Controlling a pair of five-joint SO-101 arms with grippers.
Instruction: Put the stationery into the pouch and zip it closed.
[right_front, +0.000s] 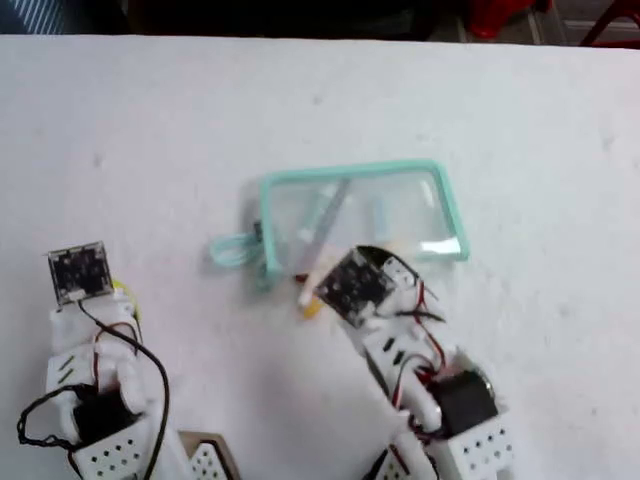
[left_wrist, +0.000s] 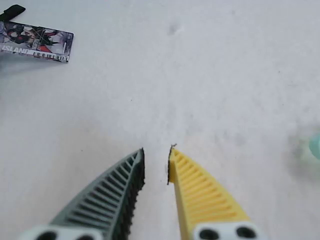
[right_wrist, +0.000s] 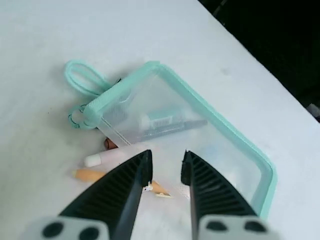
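A clear pouch with a mint-green rim (right_front: 352, 213) (right_wrist: 220, 127) lies flat at the table's middle, its green loop (right_front: 228, 250) (right_wrist: 82, 80) at its left end. Inside it lie a pen (right_wrist: 170, 127) and other pale stationery (right_front: 325, 215). A pale pink pen with a white cap (right_wrist: 107, 160) (right_front: 310, 300) and an orange pen lie by the pouch's near edge. My right gripper (right_wrist: 165, 162) hovers over that near edge, slightly open, holding nothing. Off to the left, my left gripper (left_wrist: 156, 162) hangs above bare table with a narrow gap between its grey and yellow fingers, nothing in it.
A printed card (left_wrist: 35, 42) lies on the white table (right_front: 520, 130) ahead of the left gripper. A dark background runs beyond the table's far edge. Both arm bases (right_front: 100, 420) stand at the near edge.
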